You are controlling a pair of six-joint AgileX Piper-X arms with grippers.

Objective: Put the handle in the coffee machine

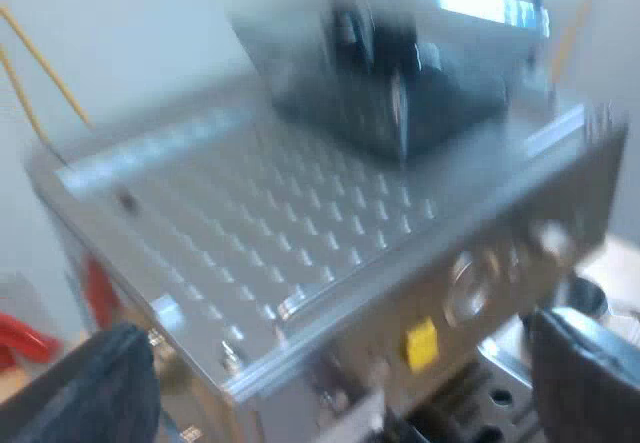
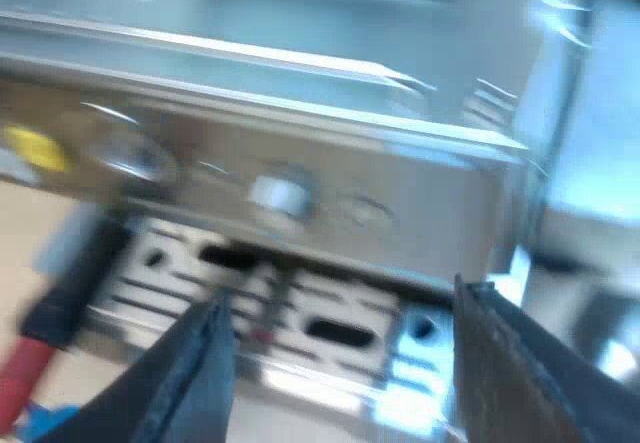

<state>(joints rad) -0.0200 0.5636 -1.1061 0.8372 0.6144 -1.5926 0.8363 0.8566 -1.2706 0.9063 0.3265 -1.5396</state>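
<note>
The espresso machine lies below my left gripper, its dimpled steel top facing me and the dark bean hopper at its far side. The left fingers stand wide apart, open and empty, on either side of the machine's front edge. My right gripper faces the machine's front panel and slotted drip tray; it is open with nothing between its fingers. A dark handle ending in red juts out from under the front panel, beside the right gripper.
The front panel carries round knobs and a yellow sticker. Red shapes show past the machine's side. A round metal rim sits near the drip tray. Something blue lies below the handle's red end.
</note>
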